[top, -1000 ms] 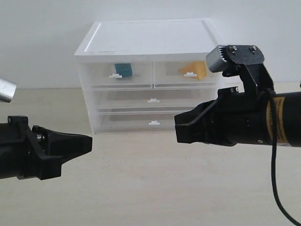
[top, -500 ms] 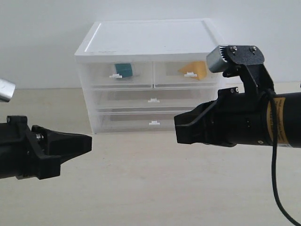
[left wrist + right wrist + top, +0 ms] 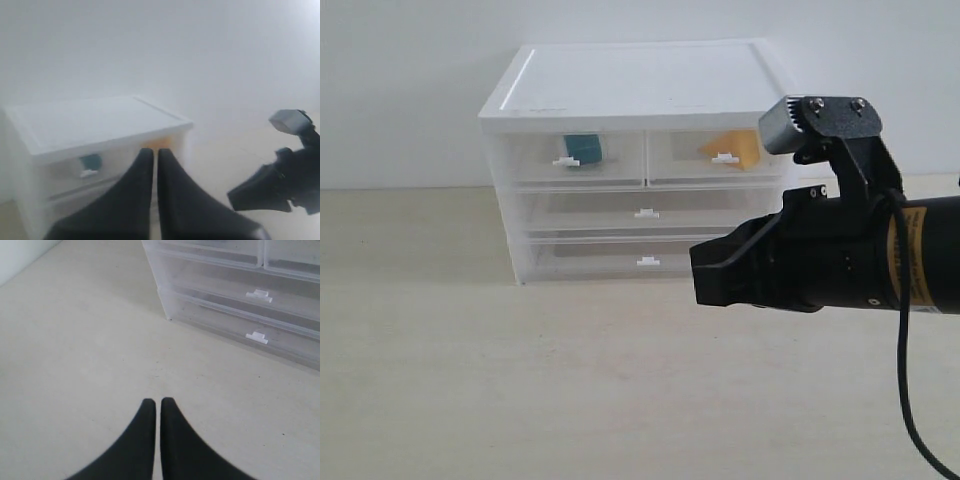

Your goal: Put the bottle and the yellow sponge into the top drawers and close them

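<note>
The white-topped cabinet (image 3: 640,85) stands at the back, both top drawers pushed in. Through the left top drawer (image 3: 520,158) the bottle's teal label (image 3: 583,148) shows. Inside the right top drawer (image 3: 675,155) lies the yellow sponge (image 3: 738,146). My right gripper (image 3: 705,272) hovers in front of the cabinet's right side, shut and empty; in the right wrist view its fingertips (image 3: 157,402) meet over bare table. My left gripper (image 3: 152,151) is gone from the exterior view; its wrist view shows it shut and empty, high, facing the cabinet (image 3: 90,125) with the bottle (image 3: 90,161) visible.
Two wider drawers (image 3: 590,213) with white tab handles (image 3: 646,262) sit shut below the top pair. A pale wall rises behind the cabinet. The beige table (image 3: 520,380) stretches in front. The right arm's black body (image 3: 860,250) fills the right side.
The left arm has left the exterior view at lower left. The right arm has hardly moved. Drawers and their contents are unchanged.
</note>
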`<action>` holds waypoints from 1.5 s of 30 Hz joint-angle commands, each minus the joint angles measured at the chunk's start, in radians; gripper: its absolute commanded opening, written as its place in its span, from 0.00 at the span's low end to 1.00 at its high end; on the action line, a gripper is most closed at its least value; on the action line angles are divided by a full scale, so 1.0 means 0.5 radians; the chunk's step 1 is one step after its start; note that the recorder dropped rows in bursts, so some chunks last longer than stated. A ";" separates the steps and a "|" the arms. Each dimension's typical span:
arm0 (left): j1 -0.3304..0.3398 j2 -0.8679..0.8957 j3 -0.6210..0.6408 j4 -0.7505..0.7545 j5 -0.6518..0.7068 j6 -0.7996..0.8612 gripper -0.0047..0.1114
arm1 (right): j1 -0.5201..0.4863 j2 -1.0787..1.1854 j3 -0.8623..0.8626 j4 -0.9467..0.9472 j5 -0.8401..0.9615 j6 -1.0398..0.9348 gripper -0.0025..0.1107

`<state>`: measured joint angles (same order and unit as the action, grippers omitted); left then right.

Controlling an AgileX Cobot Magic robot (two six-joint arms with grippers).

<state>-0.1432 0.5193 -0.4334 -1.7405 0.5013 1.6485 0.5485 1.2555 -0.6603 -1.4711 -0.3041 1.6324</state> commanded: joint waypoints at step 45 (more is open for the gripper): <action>0.360 -1.039 0.780 3.497 -0.767 -3.563 0.07 | -0.002 -0.019 0.002 0.001 -0.006 0.007 0.02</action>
<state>0.0339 0.0019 -0.0970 -0.2887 0.1014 0.1434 0.5485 1.2537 -0.6588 -1.4693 -0.3089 1.6340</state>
